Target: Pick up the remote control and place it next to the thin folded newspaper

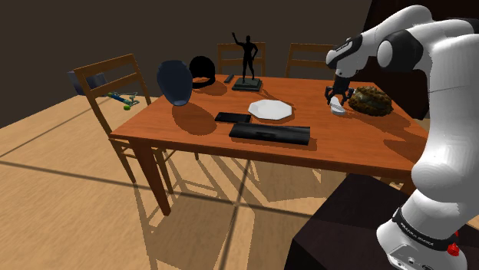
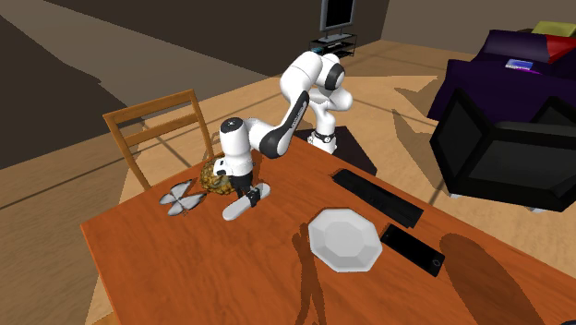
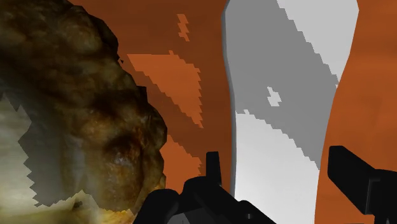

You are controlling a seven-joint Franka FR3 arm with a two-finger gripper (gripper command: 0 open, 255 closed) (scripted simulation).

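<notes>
Your gripper [image 3: 278, 156] straddles white remote [image 2: 235, 209] beside brown lump [image 3: 76, 114]; fingers apart, not clasping. Grasp, lift, placing all left.

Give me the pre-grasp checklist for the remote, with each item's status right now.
1. Gripper open: ok, the fingers stand apart.
2. White remote between the fingers: ok, it runs through the gap.
3. Remote clasped: not ok, the fingers do not grip it yet.
4. Remote lying flat on the table: ok.
5. Clearance from the brown lumpy thing close beside the remote: cannot tell.
</notes>
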